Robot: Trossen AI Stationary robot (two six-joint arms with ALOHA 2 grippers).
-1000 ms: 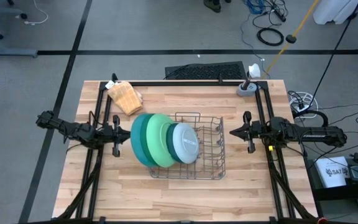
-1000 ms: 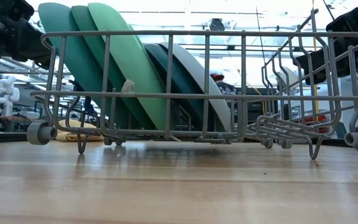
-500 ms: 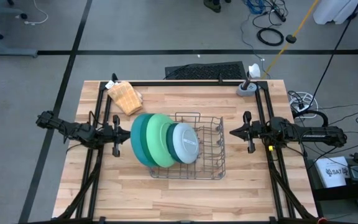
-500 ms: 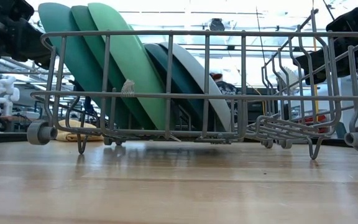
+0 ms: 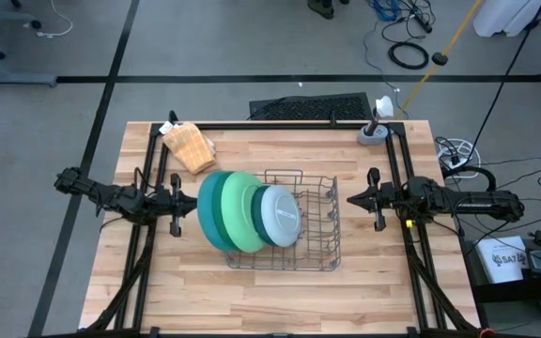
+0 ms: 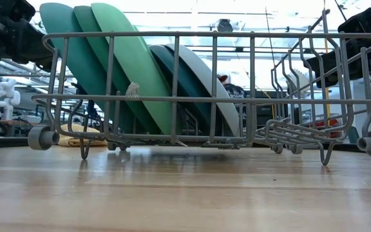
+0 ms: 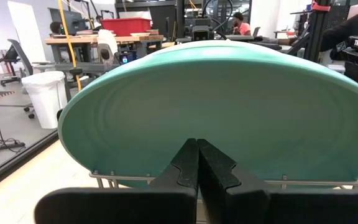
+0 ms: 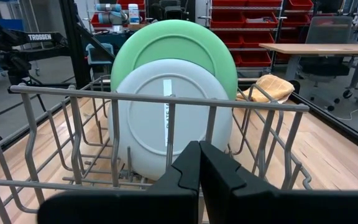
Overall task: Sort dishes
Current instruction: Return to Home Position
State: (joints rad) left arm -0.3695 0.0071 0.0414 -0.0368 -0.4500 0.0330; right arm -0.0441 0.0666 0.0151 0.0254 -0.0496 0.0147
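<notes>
**Plates racked, fingers parked close**

The plates (image 5: 238, 214) are all standing in the rack (image 5: 332, 230), leaning out over its end toward the left fingers (image 5: 178, 202). Those are sitting pressed together, gripping nothing, just beside the big teal plate (image 7: 216, 112). The right fingers (image 5: 353, 199) are likewise closed and empty, waiting off the rack's other end. To my eye, any forward nudge from the left fingers is risking tipping that overhanging stack, or rolling the rack along the surface (image 5: 280, 300).
</notes>
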